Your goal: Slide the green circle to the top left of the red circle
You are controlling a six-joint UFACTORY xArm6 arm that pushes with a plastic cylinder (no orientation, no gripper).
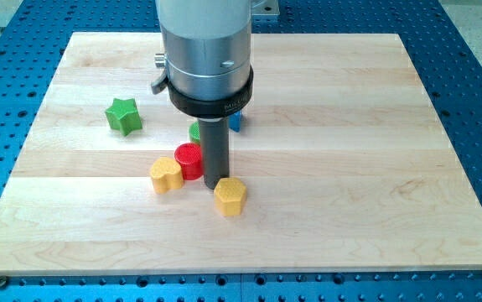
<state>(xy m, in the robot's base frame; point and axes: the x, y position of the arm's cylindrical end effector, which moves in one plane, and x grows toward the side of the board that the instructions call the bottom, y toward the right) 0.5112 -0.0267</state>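
The red circle (189,159) lies near the middle of the wooden board (349,168). The green circle (195,132) sits just above it, mostly hidden behind the rod, with only its left edge showing. My tip (215,184) rests on the board right beside the red circle's right side and just above the yellow hexagon-like block (230,196). A yellow heart-shaped block (166,175) touches the red circle's lower left.
A green star (123,115) lies at the view's left. A blue block (235,122) shows partly behind the arm, to the rod's right; its shape is hidden. The blue perforated table (475,101) surrounds the board.
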